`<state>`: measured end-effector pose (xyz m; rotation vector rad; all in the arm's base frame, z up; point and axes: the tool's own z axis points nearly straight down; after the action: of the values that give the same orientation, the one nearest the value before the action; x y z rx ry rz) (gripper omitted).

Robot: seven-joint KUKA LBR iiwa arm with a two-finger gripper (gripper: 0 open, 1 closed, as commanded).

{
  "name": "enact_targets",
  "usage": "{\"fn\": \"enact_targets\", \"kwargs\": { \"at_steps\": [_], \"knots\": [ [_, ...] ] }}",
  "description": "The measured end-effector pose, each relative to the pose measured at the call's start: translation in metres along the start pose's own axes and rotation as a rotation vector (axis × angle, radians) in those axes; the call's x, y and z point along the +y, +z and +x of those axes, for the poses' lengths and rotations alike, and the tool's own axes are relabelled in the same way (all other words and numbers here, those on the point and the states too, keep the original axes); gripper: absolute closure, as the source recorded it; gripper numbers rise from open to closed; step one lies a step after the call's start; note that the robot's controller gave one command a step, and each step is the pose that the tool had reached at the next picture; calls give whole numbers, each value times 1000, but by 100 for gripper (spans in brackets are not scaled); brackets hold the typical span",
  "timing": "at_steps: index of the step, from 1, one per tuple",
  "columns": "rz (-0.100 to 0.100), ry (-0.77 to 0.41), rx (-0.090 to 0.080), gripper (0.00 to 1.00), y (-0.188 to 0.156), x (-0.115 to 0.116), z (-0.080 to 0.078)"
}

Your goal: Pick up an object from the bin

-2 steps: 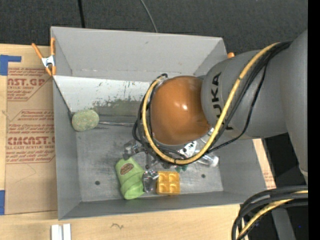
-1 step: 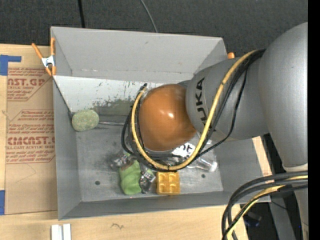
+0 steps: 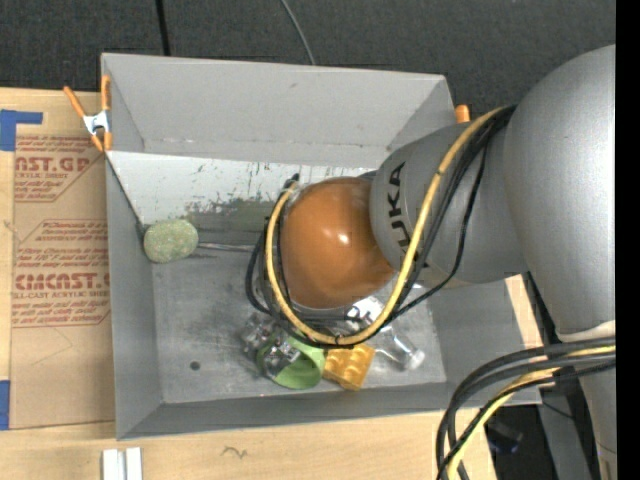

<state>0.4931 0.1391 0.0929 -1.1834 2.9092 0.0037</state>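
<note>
- Grey metal makes up the bin (image 3: 270, 108). The arm (image 3: 545, 188) reaches in from the right, and its orange cover (image 3: 335, 243) hangs over the middle of the floor.
- Below that cover the claw (image 3: 265, 348) sits low by the near wall — we cannot tell how wide it stands, nor whether it has hold of anything.
- Just beside it lies a lime-green rounded piece (image 3: 297, 372). A yellow block (image 3: 349, 365) rests against that piece's right side, and a clear plastic piece (image 3: 402, 352) lies a little further right.
- A pale green ball (image 3: 171, 240) rests well apart, at the left wall.
- We judge the pick to be at the grasp itself — the claw is down among the things, nothing is seen lifted, and closing and raising are left.
- The bin's floor is scuffed bare metal. It stands on a pale wooden tabletop (image 3: 300, 455), with dark ground (image 3: 420, 18) behind.
</note>
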Motion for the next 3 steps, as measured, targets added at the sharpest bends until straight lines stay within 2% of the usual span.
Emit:
{"fn": "enact_targets", "kwargs": {
  "at_steps": [2, 3],
  "knots": [
    [-3, 0, 6, 100, -5, 1, 1],
    [-4, 0, 8, 100, -25, 1, 2]
  ]
}}
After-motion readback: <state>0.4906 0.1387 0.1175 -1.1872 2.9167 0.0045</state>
